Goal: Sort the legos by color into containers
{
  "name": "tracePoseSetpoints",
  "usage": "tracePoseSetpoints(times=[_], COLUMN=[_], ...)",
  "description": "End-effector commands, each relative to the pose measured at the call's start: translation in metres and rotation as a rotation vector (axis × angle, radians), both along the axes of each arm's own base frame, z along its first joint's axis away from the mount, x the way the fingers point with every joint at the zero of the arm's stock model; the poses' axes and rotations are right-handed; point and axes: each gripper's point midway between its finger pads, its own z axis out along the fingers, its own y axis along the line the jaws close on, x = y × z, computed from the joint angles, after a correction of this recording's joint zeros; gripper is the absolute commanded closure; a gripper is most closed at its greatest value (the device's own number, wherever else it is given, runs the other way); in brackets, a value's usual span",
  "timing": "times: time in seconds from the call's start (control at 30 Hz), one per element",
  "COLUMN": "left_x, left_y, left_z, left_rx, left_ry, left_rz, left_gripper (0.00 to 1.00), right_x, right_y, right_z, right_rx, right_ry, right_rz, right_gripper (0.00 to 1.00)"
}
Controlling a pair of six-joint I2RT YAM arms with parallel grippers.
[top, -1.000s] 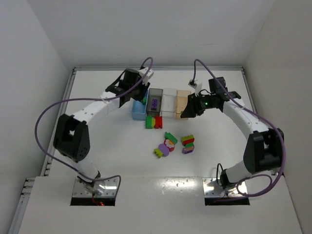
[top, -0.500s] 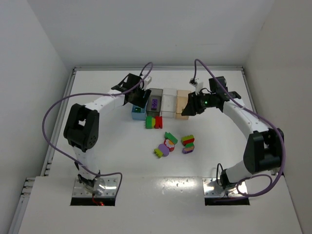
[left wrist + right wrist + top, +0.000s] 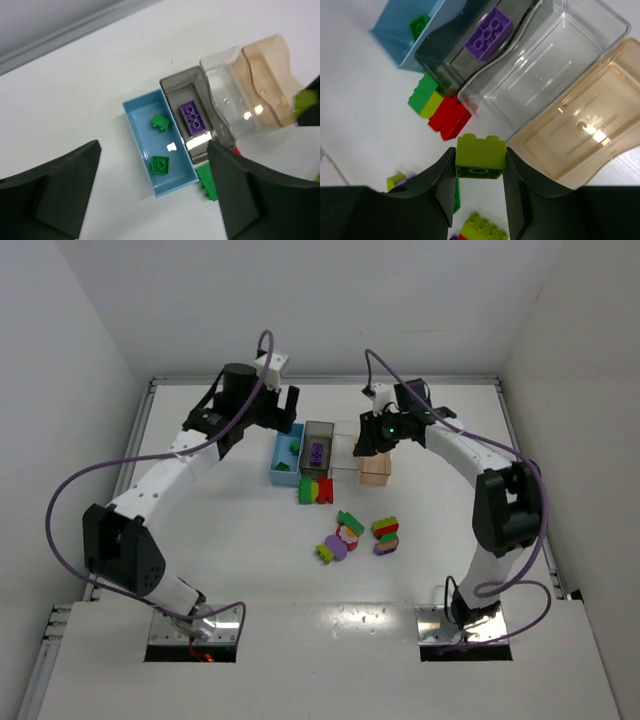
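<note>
My left gripper [image 3: 152, 150] hangs open high above the blue bin [image 3: 141, 150], which holds two green legos [image 3: 160, 164]. The dark grey bin [image 3: 176, 87] beside it holds a purple lego [image 3: 194, 116]. Then come the clear bin [image 3: 232, 100] and the tan bin [image 3: 267, 80], both without legos. My right gripper [image 3: 480, 160] is shut on a yellow-green lego [image 3: 481, 150], above the near ends of the clear bin [image 3: 545, 70] and the tan bin [image 3: 585, 135]. In the top view it [image 3: 363, 445] hovers over the clear bin.
A green, yellow-green and red stack of bricks [image 3: 316, 490] lies against the near ends of the blue and grey bins. Several mixed bricks [image 3: 345, 535] lie loose further toward the arm bases. Walls enclose the table at the back and sides.
My left gripper has opened and lifted away from the blue bin toward the back. My right gripper has carried the yellow-green lego toward the back and slightly left.
</note>
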Motion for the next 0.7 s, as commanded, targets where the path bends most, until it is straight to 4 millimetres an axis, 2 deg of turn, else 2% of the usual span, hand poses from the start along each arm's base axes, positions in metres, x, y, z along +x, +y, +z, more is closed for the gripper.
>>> tracePoseSetpoints(times=[0.0, 0.03, 0.07, 0.1, 0.2, 0.3, 0.37, 0.4, 0.53, 0.6, 0.63, 0.67], left_x=[-0.006, -0.011, -0.019, -0.024, -0.035, -0.048, -0.054, -0.057, -0.066, -0.072, -0.074, -0.076], left_y=[0.036, 0.039, 0.039, 0.044, 0.049, 0.049, 0.049, 0.050, 0.048, 0.046, 0.045, 0.044], left_z=[0.009, 0.011, 0.021, 0.017, 0.022, 0.018, 0.014, 0.010, -0.001, -0.007, -0.004, -0.004], left_rx=[-0.014, -0.014, -0.031, -0.033, -0.039, -0.034, -0.024, -0.012, -0.002, -0.001, -0.007, -0.005], left_ry=[0.002, -0.003, -0.022, -0.014, -0.038, -0.038, -0.037, -0.034, -0.017, -0.007, -0.014, -0.024], left_rz=[0.099, 0.083, 0.067, 0.069, 0.056, 0.023, 0.003, -0.002, -0.043, -0.066, -0.074, -0.091], left_gripper=[0.02, 0.00, 0.00, 0.00, 0.00, 0.00, 0.00, 0.00, 0.00, 0.00, 0.00, 0.00], right_x=[0.029, 0.038, 0.042, 0.046, 0.053, 0.057, 0.057, 0.059, 0.058, 0.059, 0.057, 0.050], right_y=[0.016, 0.017, 0.018, 0.021, 0.024, 0.027, 0.029, 0.031, 0.034, 0.034, 0.035, 0.041], right_z=[-0.001, -0.002, -0.018, -0.021, -0.043, -0.052, -0.062, -0.061, -0.058, -0.046, -0.043, -0.040], right_rx=[-0.067, -0.094, -0.106, -0.122, -0.148, -0.174, -0.196, -0.206, -0.208, -0.198, -0.186, -0.171], right_ry=[-0.080, -0.096, -0.066, -0.072, -0.047, -0.043, -0.045, -0.061, -0.074, -0.096, -0.103, -0.100], right_rz=[-0.044, -0.064, -0.063, -0.067, -0.081, -0.087, -0.082, -0.088, -0.086, -0.088, -0.082, -0.060], right_gripper=[0.92, 0.91, 0.90, 0.90, 0.87, 0.74, 0.60, 0.48, 0.37, 0.34, 0.33, 0.33])
